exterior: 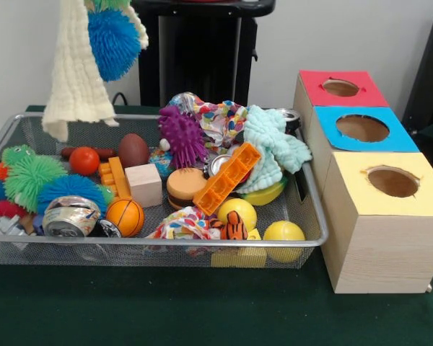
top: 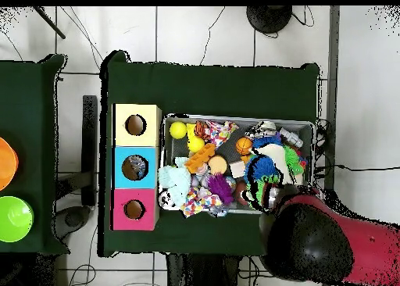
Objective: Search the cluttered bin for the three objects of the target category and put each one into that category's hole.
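Dark green cloth covers the counter (exterior: 166,310), where the bin (exterior: 202,244) sits just beside a row of three wooden boxes. Up in the front view's top left corner a cream knitted cloth (exterior: 72,79) and a blue spiky ball (exterior: 114,40) hang above the bin's far left end, evidently lifted by the arm (top: 328,240), whose end effector is closed on them. The hole (exterior: 362,127) in the blue-topped box looks dark inside; the overhead view hints at something in it, but this is unclear. No clear plastic bottle can be picked out among the clutter; a silver can (exterior: 71,218) lies at the near left. Judging from this, the search is under way, with bottles possibly buried.
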